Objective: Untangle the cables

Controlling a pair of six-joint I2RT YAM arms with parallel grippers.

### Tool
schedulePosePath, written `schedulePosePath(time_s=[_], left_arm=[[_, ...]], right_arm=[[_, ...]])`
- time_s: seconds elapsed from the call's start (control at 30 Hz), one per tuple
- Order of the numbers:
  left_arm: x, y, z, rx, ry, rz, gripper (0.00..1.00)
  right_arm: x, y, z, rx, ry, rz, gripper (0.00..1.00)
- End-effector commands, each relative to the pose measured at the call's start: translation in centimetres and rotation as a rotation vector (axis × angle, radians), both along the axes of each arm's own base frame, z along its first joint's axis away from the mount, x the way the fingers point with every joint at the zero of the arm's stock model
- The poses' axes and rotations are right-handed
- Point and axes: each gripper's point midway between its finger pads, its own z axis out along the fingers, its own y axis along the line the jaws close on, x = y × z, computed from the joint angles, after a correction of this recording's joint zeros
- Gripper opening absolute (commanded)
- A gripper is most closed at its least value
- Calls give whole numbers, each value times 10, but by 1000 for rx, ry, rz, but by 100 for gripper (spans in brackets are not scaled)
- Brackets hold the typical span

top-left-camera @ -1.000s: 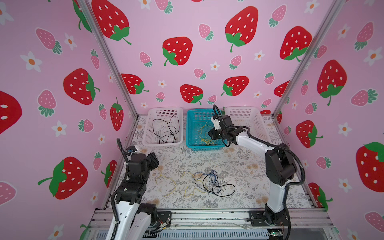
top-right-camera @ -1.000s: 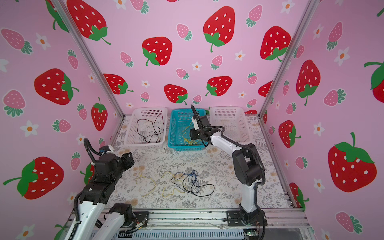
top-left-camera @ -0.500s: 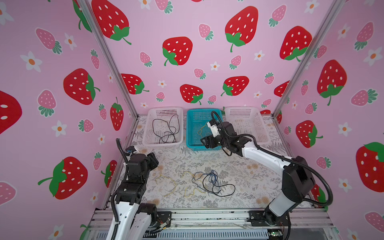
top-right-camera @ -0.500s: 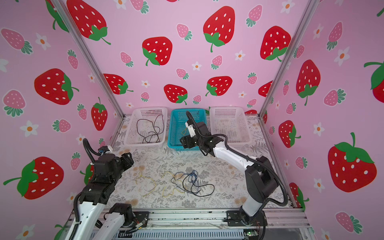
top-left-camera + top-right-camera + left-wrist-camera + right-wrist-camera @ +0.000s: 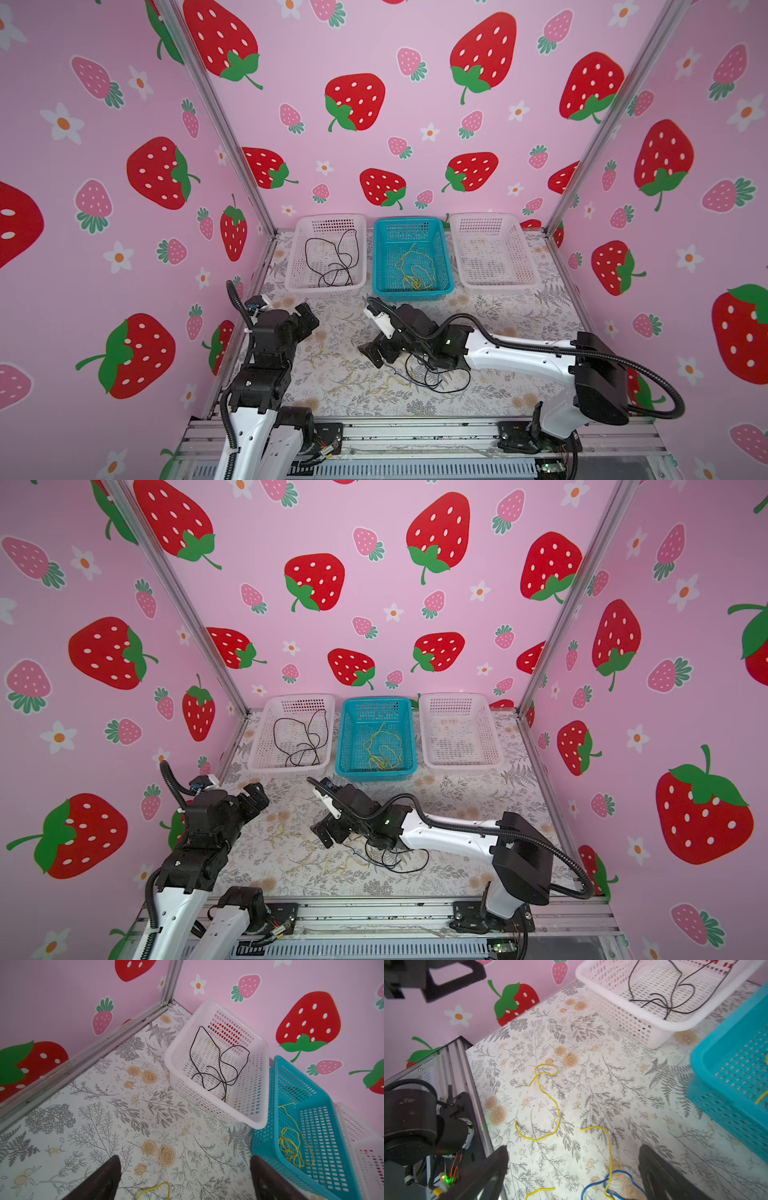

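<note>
Withdrawn from the far teal mesh basket (image 5: 380, 262), where thin yellow cables (image 5: 413, 270) lie, the right end effector (image 5: 374, 355) hangs open and empty over the tangled black, blue and yellow cables (image 5: 419, 370) on the near floral surface (image 5: 519, 332); left end effector (image 5: 307, 319) open, idle; more sorting seemingly remains.

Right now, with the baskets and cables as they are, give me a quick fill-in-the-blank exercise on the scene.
1. The left white basket holds ____ cables.
2. The wires in the blue basket are ____.
3. The right gripper has its jaws ____ over the table.
Missing words: black; yellow; open.
</note>
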Motion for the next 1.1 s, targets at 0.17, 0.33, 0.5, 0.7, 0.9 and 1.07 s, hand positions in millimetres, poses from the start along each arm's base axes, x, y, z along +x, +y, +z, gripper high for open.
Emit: schedulePosePath(time_s=[0.17,0.33,0.5,0.7,0.9,1.07], left_arm=[[-7,12,4,4,-8,67,99],[-9,14,5,3,-15,83,99],[-10,16,5,3,-15,93,99],[-11,17,6,5,-19,101,99],[-11,17,6,2,-21,101,99],[-12,17,7,1,-26,101,99]], right_arm=[[-15,39,-28,-16,-12,41,99],[-18,57,-39,2,9,74,100],[-21,75,-57,-12,34,100,99],[-20,91,-68,-20,27,110,97],[-23,105,-80,-27,40,140,90],[-22,114,-91,-44,42,147,80]])
